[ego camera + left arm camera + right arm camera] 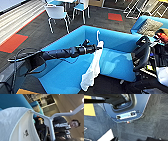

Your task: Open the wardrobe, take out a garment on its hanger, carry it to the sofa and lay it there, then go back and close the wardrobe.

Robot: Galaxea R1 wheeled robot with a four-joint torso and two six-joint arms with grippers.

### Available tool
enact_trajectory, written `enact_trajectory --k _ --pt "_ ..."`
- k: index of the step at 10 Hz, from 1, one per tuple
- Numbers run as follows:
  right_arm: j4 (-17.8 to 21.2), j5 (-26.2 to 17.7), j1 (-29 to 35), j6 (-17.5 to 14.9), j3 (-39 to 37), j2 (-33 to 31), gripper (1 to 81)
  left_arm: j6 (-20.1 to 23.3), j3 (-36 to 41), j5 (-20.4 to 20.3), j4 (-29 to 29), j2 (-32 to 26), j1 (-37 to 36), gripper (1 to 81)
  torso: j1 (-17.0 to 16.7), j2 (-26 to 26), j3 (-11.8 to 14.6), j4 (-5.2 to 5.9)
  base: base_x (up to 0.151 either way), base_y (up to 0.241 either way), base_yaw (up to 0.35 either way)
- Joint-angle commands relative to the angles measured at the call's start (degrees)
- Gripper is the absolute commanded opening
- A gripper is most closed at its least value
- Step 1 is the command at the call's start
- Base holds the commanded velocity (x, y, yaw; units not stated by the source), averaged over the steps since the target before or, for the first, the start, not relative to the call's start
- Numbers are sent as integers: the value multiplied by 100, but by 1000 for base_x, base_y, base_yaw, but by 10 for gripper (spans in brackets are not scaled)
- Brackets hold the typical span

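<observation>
Head view: the thin white plastic hanger point(98, 37) with its curved hook pointing up sits at the tip of the left gripper point(99, 47), which is closed on the hanger just under the hook. The black left arm point(65, 53) reaches in from the left, stretched nearly level across the seat of the large bright blue upholstered sofa point(115, 40). The white short-sleeved T-shirt point(92, 72) hangs from the hanger in a long limp fold, draped down in front of the sofa's near edge, its lower end over the dark grey carpet floor point(37, 27).

In the left wrist view the hanger's shoulder bar and neck point(50, 120) cross close to the camera, the T-shirt's collar point(15, 122) spread over one shoulder with a small printed label inside.

Beyond the sofa stand white chairs with blue seats point(58, 13); to the far right is a smaller blue seat with a patterned cushion point(149, 27). A person point(62, 125) with a control rig sits on the right.

For the right gripper I cannot tell open from closed.
</observation>
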Motion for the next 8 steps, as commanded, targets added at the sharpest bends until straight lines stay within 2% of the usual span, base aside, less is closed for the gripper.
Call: enact_trajectory --k 1,3,8 --pt "-50 -343 -162 7 22 2 811 -45 -101 -304 23 36 -1145 10 0 0 5 0 0 0 0" --pt "-50 -343 -162 7 22 2 811 -37 -198 -75 102 -350 -1154 10 2 2 -40 0 0 0 0" --pt "-50 -352 -153 -2 30 37 811 -37 -32 65 444 -2142 -1031 10 4 2 -41 0 0 0 0"
